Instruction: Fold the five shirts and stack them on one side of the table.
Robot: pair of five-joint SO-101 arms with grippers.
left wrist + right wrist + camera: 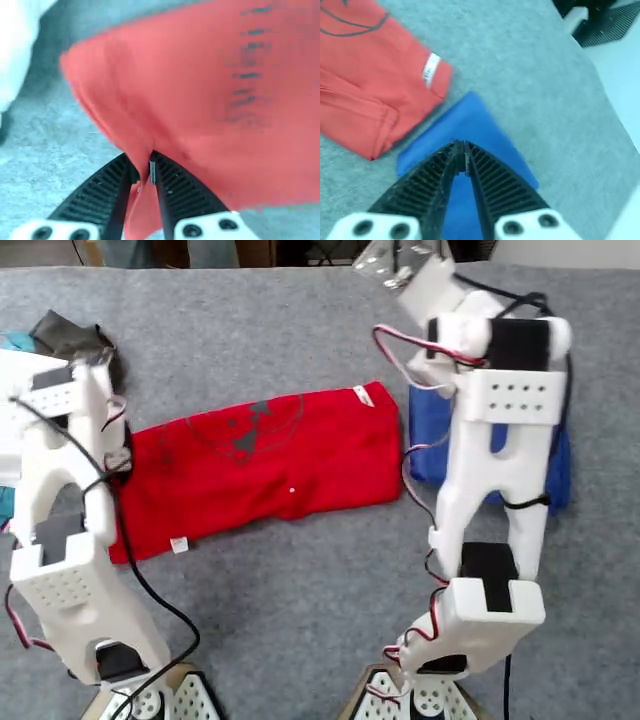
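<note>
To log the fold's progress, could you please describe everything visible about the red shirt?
The red shirt lies folded into a long, slanted band on the grey table, soft knit-looking cloth with a dark print on top and a white tag near one corner. The left gripper is shut on its edge, gathering the fabric into a ridge. A blue shirt lies beside its opposite end.

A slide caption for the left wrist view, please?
Left gripper pinching a fold of the red shirt over the grey table.
</note>
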